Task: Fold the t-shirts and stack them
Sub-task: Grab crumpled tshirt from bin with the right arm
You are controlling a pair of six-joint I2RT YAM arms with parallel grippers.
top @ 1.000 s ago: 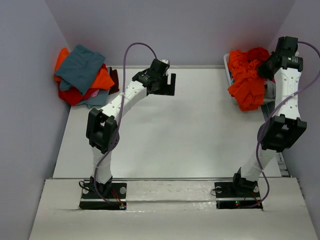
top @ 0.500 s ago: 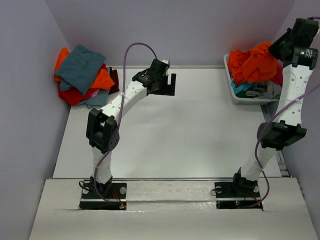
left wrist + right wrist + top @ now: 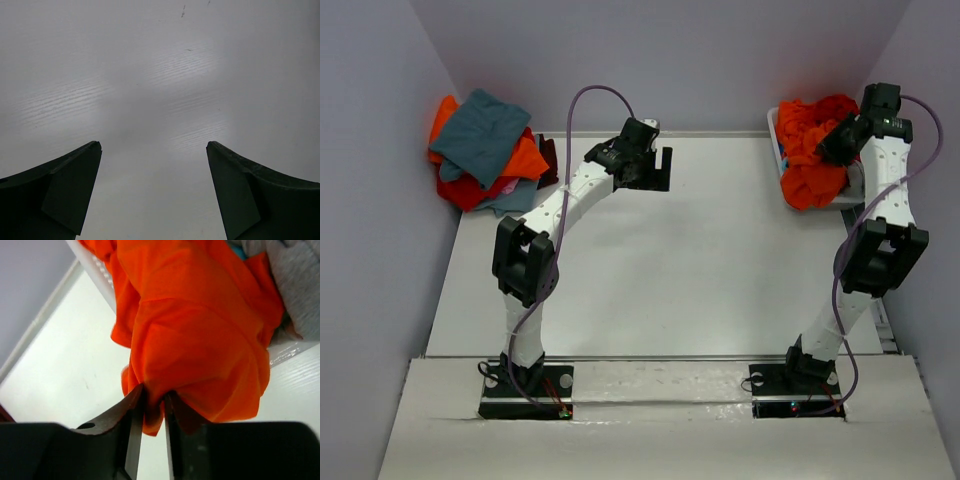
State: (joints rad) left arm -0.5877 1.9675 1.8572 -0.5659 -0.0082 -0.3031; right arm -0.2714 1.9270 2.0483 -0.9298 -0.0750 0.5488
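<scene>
Soft bright orange t-shirt [image 3: 200, 340] bulges in rounded folds over the white slotted bin [image 3: 92, 265] rim; right claw [image 3: 154, 405], nearly closed, pinches one fold; left claw [image 3: 152, 145] gapes empty

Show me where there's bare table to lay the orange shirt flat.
Free: the broad middle of the table, between the left gripper, the white bin and the arm bases. Crowded: the far-left shirt pile, and the bin under the orange t-shirt.

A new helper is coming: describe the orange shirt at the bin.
On the table, at its far right corner, sits a white bin. The orange t-shirt drapes over its rim, bright against the grey shirt beside it, and alone is pinched by the right gripper.
</scene>
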